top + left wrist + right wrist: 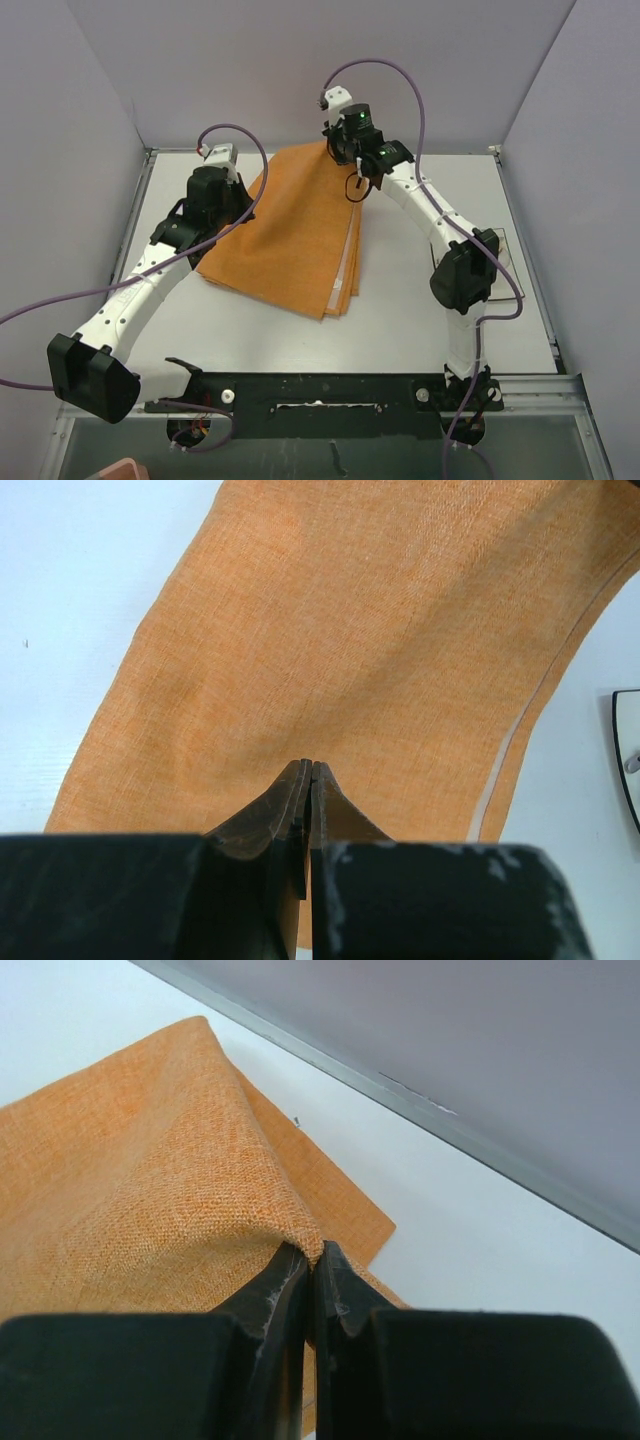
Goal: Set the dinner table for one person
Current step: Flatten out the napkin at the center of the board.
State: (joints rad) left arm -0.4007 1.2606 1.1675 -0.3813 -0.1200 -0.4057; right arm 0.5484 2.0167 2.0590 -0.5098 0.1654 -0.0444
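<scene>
Dinner table (400, 320) spans view beneath my arms. Left claw (311, 780) shut but empty above orange cloth (350, 630), at its left edge. Right claw (314, 1260) pinches far corner. Judgement: grip with left too, raise both evenly, pull taut, lay flat mid-table.

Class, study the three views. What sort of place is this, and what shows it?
Likely a robot lab work cell, not a home: plain grey partition walls box in the white tabletop, and the cabled left arm and right arm are bolted at its near edge.
</scene>
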